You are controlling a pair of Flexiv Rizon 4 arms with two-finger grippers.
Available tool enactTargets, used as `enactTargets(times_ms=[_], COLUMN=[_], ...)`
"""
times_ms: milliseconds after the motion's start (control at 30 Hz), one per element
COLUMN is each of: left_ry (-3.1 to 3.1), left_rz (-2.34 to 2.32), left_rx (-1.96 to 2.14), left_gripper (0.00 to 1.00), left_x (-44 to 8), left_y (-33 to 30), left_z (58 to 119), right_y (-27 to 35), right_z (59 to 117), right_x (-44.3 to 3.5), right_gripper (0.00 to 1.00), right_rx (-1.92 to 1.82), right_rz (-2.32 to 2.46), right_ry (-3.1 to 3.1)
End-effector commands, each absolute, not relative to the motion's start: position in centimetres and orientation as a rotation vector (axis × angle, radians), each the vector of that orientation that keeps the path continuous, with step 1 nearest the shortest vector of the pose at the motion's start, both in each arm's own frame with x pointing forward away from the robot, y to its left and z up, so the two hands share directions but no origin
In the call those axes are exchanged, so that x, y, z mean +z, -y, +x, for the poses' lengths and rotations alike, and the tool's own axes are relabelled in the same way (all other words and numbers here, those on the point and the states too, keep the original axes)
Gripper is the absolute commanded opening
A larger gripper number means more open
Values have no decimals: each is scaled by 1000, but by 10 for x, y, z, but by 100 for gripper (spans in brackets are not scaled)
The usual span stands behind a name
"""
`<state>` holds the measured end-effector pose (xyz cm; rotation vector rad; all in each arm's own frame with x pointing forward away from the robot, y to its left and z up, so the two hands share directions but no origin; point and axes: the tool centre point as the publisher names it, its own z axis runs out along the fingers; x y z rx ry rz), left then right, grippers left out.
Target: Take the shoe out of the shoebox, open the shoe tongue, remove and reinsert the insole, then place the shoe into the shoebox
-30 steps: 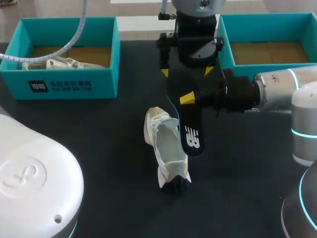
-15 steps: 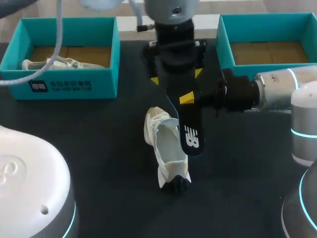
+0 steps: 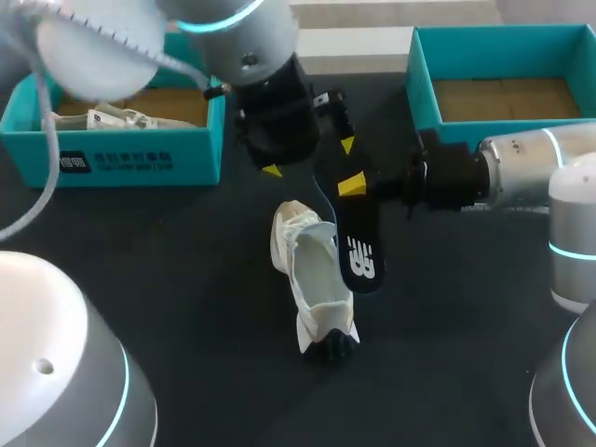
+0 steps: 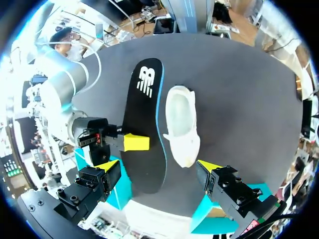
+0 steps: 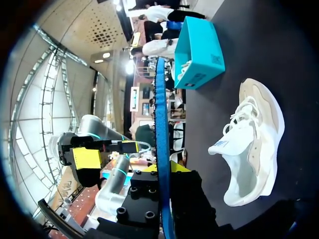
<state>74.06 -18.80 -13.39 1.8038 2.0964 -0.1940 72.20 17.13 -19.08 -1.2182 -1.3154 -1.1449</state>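
A white shoe [image 3: 315,279] lies on the black table, its opening up. My right gripper [image 3: 352,184] is shut on the toe half of a black insole [image 3: 359,250] with a blue rim, held on edge just right of the shoe. The right wrist view has the insole [image 5: 160,114] edge-on between its fingers, with the shoe [image 5: 251,144] beside it. My left gripper [image 3: 309,158] hangs open above and behind the shoe, holding nothing. In its own view the left gripper [image 4: 157,167] spans wide over the insole [image 4: 144,139] and the shoe [image 4: 182,124].
A teal shoebox [image 3: 130,154] at the back left holds another white shoe [image 3: 116,119]. A second teal shoebox [image 3: 419,84] at the back right shows only its cardboard floor. My right arm [image 3: 521,172] lies across the table's right side.
My left arm has swung left and turned its open gripper, coming lower over the table behind the shoe. The right gripper, insole and shoe have kept still.
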Motion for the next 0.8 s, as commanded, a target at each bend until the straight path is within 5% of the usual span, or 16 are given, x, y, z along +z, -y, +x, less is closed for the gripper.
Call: enactTargets(times_ms=[33, 800], left_ry=[-1669, -1669], left_rz=[1509, 1509], left_rx=[-603, -603], left_gripper=[100, 100], left_x=[-140, -140], left_y=[179, 179], left_z=[731, 731], right_y=[-170, -159], right_z=[717, 712], right_x=[-189, -188], right_gripper=[0, 0], right_rx=[-1148, -1153], right_rz=[-1230, -1237], right_ry=[1316, 1320])
